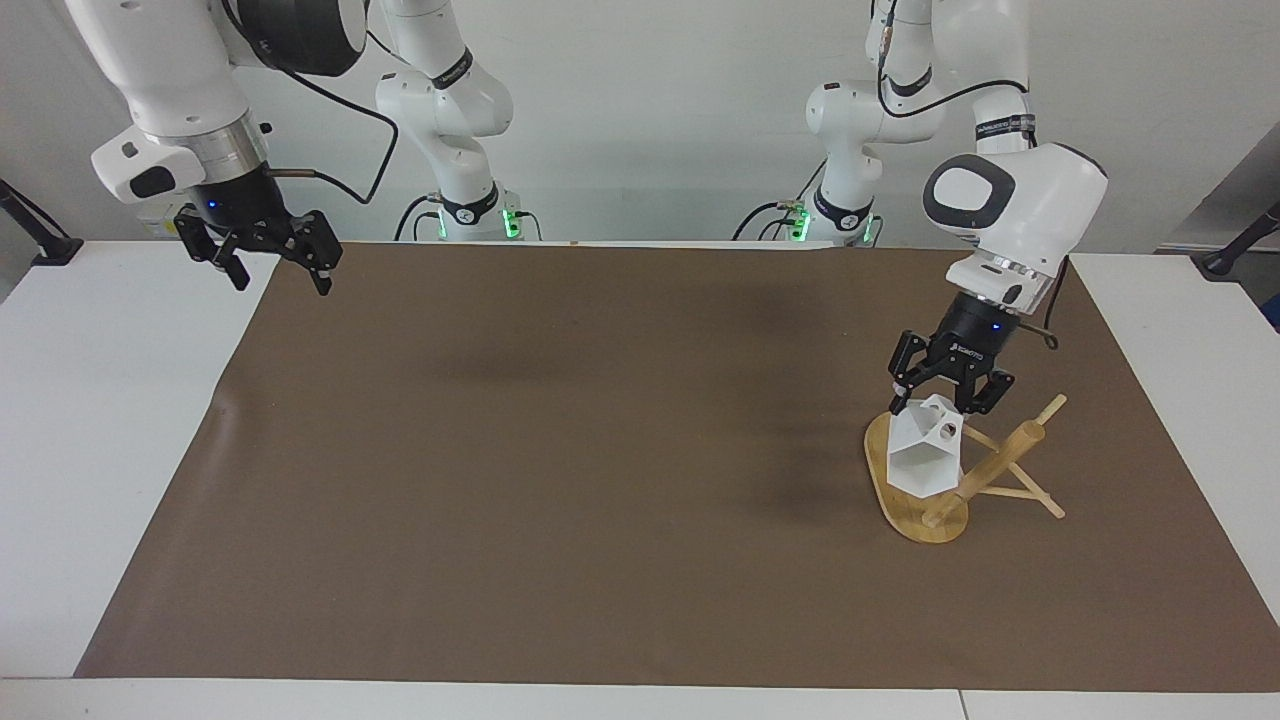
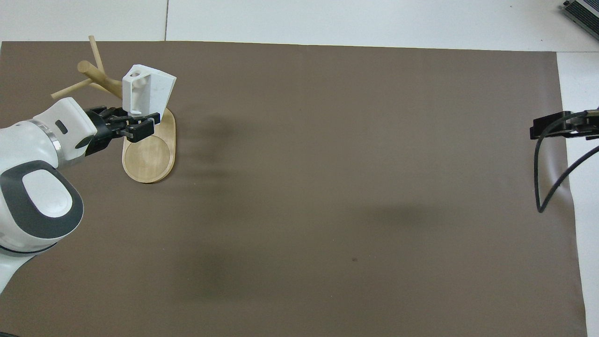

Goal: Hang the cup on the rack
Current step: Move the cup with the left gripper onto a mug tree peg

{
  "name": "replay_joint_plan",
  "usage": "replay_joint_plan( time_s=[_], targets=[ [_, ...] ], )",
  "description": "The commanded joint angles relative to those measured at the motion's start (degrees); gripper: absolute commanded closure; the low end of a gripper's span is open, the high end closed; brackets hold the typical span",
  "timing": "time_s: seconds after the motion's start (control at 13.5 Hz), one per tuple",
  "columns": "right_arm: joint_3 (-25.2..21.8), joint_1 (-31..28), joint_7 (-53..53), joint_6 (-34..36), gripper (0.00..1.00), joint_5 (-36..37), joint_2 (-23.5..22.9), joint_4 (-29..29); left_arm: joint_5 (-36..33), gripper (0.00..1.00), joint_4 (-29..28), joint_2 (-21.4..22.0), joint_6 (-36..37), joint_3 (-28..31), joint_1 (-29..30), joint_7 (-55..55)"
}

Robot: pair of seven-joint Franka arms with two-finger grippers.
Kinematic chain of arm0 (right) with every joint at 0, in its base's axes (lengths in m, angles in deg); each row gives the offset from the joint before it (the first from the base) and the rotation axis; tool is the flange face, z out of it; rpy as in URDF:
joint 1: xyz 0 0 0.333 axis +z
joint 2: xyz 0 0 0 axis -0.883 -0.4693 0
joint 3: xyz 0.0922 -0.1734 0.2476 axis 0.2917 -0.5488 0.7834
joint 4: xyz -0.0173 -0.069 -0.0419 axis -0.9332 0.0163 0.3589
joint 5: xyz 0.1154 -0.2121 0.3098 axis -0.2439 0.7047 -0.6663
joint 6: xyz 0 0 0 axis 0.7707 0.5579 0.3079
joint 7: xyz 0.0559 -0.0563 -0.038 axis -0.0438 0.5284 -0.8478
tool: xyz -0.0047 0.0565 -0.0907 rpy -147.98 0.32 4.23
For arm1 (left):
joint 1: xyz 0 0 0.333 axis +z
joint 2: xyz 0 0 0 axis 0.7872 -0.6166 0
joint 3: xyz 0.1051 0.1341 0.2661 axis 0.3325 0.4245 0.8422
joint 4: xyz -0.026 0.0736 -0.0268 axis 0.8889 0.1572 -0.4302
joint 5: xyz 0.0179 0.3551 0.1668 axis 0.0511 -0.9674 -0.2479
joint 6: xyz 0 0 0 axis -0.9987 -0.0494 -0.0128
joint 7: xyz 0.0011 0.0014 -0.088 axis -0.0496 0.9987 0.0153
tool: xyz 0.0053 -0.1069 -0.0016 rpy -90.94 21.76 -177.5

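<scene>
Cup (image 1: 925,455) clamped in left gripper (image 1: 946,398), hanging over rack (image 1: 920,500) base, apparently touching post; right gripper (image 1: 272,262) wide, waiting at mat (image 1: 560,480) edge.

A white table (image 1: 110,420) carries a brown mat (image 1: 560,480) — on it stands the rack (image 1: 945,485).

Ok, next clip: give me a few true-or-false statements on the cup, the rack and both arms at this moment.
1. The left gripper holds the cup. True.
2. The cup hangs from a peg of the rack. False: it is still in the gripper, over the rack's base.
3. The right gripper carries a second cup. False: its fingers are open and empty.
4. The rack's post stands upright rather than leaning. True.
5. The rack stands toward the right arm's end. False: the left arm's.
</scene>
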State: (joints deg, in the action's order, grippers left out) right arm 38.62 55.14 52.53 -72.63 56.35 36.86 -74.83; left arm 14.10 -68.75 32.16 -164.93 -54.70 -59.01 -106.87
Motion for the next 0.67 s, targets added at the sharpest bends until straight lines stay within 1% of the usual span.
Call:
replay_joint_plan(
  time_s=[0.0,0.22,0.3,0.44,0.59],
  targets=[
    [-0.27,0.19,-0.92,2.16,0.00,-0.56,1.12,0.04,-1.06,1.00,2.25,-0.76,1.58,0.28,0.48,2.39],
    [-1.32,1.33,-1.18,2.07,0.00,-0.55,3.23,-2.76,-0.88,1.00,2.25,-0.76,2.65,0.37,0.57,9.67],
    [-3.24,3.08,-1.18,2.16,0.00,-0.55,3.67,-3.39,-0.71,1.00,2.25,-0.76,2.65,0.46,0.84,9.77],
    [-8.86,8.08,-1.44,2.07,0.00,-0.55,3.68,-3.48,-0.35,1.00,2.08,-0.59,3.35,0.37,1.54,11.86],
    [-10.11,10.38,-1.18,1.63,0.00,-0.47,3.50,-2.96,-0.09,1.00,2.08,-0.59,3.53,0.37,1.98,15.47]
  ],
)
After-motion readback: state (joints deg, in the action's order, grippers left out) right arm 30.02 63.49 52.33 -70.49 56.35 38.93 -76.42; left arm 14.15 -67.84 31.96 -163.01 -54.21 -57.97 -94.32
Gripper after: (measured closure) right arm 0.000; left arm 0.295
